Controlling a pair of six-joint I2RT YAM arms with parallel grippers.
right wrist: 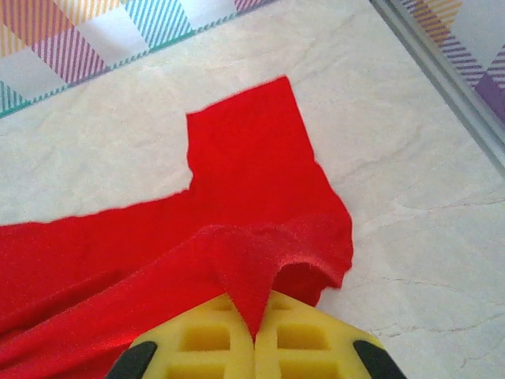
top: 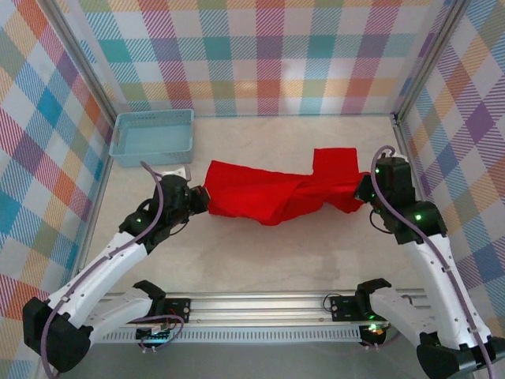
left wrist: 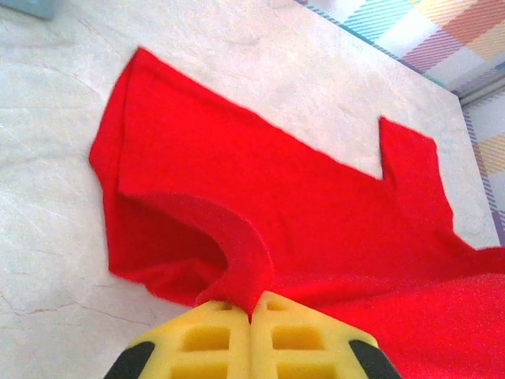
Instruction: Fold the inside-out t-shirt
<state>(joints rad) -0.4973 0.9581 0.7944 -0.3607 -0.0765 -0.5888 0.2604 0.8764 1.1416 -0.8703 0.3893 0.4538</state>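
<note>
Pale marbled table (top: 260, 260), ringed by plaid walls (top: 260, 47), carries the inside-out t-shirt (top: 268, 193), bunched into a long red band stretched between the two pincers. The left pincer (top: 201, 199) is clenched on one end. Its wrist view shows the yellow fingertips (left wrist: 213, 339) meeting with a curved hem edge nipped between them, and the shirt's body spreads away ahead. The right pincer (top: 364, 189) is likewise clenched on a peak of cloth at the other end, with a sleeve (right wrist: 245, 134) lying flat just beyond it. The cloth looks light, thin and limp. It creases and sags wherever unsupported, so it probably follows a pull rather than holding shape. Hems, corners and seams seem the best holds, taken at two well-separated points to keep an edge taut. A blue basket (top: 152, 136) sits beyond the left pincer, apart from the shirt.
</note>
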